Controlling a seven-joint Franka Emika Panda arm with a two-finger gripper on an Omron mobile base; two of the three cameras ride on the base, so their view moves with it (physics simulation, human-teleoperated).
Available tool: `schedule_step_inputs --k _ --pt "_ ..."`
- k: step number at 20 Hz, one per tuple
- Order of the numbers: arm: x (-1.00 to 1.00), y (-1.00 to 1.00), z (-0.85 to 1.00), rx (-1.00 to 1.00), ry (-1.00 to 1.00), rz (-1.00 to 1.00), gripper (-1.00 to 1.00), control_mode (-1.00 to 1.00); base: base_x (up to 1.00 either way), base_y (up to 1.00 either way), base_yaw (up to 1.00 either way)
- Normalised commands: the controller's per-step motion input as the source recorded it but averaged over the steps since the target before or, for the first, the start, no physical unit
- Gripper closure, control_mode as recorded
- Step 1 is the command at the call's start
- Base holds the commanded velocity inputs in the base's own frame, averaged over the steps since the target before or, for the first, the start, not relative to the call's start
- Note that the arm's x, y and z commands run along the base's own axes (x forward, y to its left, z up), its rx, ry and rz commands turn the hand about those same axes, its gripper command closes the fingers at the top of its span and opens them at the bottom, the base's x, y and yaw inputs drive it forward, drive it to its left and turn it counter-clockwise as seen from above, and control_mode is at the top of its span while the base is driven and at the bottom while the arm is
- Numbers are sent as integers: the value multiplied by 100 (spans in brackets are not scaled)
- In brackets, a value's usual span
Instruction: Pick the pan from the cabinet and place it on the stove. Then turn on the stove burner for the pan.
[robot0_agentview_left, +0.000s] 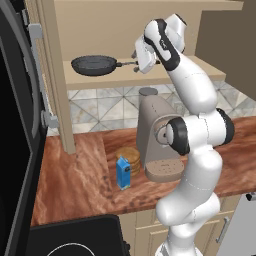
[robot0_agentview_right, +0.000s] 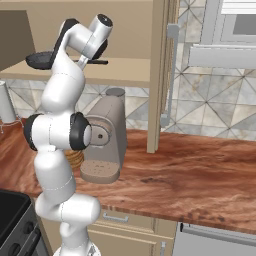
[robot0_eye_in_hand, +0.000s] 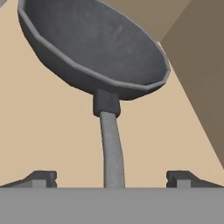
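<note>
Dark grey pan (robot0_agentview_left: 93, 65) sits on cabinet (robot0_agentview_left: 150, 76) shelf. Gripper (robot0_eye_in_hand: 111, 177) released, jaws spread wide either side of pan handle, not touching it.

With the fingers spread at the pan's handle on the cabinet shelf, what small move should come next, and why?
Probably close the gripper on the handle. In the hand view the pan sits on the cabinet shelf with its handle running down between the two open fingers, roughly centred. If the fingers are not yet level with the handle, a slight advance first would be safer.
</note>
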Motion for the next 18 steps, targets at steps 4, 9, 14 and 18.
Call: schedule_step_inputs --k 4,9,14,18 --pt "0 0 0 0 0 0 -100 -100 0 0 0" --pt "0 0 -6 0 0 0 -100 -100 0 0 0" --pt "0 0 -9 0 0 0 -100 -100 0 0 0" --pt "0 0 -5 0 0 0 -100 -100 0 0 0"
